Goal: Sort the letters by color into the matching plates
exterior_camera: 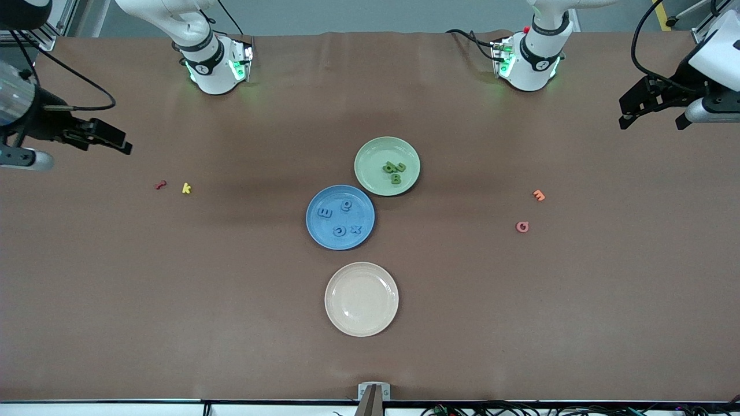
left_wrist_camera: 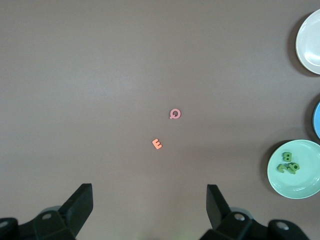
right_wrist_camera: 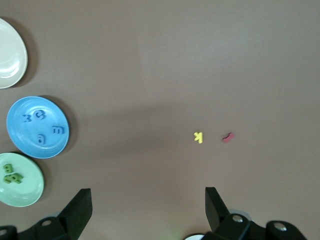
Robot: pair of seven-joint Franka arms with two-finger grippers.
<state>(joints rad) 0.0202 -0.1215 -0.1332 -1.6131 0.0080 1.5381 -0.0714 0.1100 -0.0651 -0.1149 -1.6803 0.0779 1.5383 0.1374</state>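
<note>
Illumination is even, diffuse and overhead. The brown table (exterior_camera: 173,300) is matte and shows no glare. Soft, short shadows edge the plates (exterior_camera: 340,217); broader faint shadow bands cross the table's middle. Green indicator lights glow at both arm bases. The right wrist view is slightly blurred.

Three plates (exterior_camera: 387,144) — eleven letters (exterior_camera: 339,220)

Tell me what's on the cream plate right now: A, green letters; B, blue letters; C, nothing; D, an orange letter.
C: the cream plate is bare, while the blue letters lie in the blue plate and the green letters in the green plate.
</note>
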